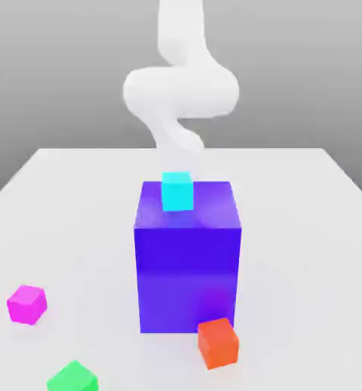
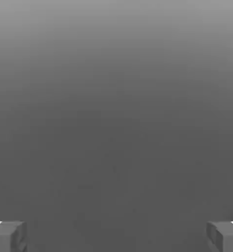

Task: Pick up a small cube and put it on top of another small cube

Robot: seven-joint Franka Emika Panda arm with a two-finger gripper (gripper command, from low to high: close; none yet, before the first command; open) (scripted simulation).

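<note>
Several small cubes show in the exterior view. A cyan cube point(image 1: 177, 191) rests near the middle of a tall blue block's point(image 1: 188, 260) top. A magenta cube point(image 1: 27, 304) lies on the table at the exterior view's left, and a green cube point(image 1: 73, 378) sits at the front edge. An orange-red cube point(image 1: 218, 343) stands against the block's front right corner. My white arm point(image 1: 180, 88) rises behind the block. In the hand view my gripper point(image 2: 116, 236) is open, its grey fingertips point(image 2: 8, 235) far apart with nothing between them, facing plain grey background.
The white table point(image 1: 306, 229) spreads out around the block, with bare surface on the exterior view's right and behind the block. The tall blue block stands in the middle as the one large obstacle.
</note>
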